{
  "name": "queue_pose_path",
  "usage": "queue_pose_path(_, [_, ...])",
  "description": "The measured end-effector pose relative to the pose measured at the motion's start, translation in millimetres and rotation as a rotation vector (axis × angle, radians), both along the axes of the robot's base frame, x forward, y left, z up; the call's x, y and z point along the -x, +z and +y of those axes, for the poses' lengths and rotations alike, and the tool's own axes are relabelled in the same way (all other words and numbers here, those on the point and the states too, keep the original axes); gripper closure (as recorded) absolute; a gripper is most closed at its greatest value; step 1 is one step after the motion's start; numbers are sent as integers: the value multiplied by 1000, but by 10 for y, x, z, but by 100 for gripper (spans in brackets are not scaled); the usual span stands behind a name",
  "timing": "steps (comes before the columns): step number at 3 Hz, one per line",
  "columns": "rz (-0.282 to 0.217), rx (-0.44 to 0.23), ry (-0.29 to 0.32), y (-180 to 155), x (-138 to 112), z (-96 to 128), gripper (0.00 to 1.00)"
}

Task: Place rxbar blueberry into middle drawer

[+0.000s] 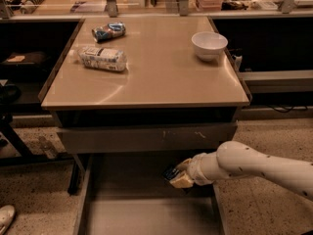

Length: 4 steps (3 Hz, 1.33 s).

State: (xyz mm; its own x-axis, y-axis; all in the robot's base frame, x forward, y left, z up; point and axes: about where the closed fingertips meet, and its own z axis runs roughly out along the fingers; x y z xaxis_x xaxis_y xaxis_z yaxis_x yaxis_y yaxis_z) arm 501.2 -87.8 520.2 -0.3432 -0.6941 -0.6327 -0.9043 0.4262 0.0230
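A wide tan bench (146,82) is seen from above and in front, and its smooth top takes up the middle of the upper half of the view. Below it, a broad shallow grey drawer (139,214) is pulled out toward the camera, with its flat floor and thin side walls exposed. Between the bench top and this open tray, a flat grey drawer front (122,140) with a few pale scratches is shut. A white arm (264,166) is stretched in from the right edge, low down, across the right side wall of the open drawer. On the bench top, a white bowl (209,45) is set upright near the back right corner. A whitish plastic bottle is laid on its side toward the left edge, and a shiny blue-and-silver can (108,31) is laid just behind it, apart from it. The gripper (180,178) is held at the end of the arm, just under the shut drawer front and above the back right part of the open drawer's floor. Its jaws are closed around a small dark snack bar (171,173), which is carried at the tip and is not touching the drawer floor. At the lower left, part of a pale shoe (6,217) is seen on the speckled floor.
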Motion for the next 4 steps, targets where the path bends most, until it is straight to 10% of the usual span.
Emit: queue_pose_path(4, [-94,114,74,-1444,204,610,100])
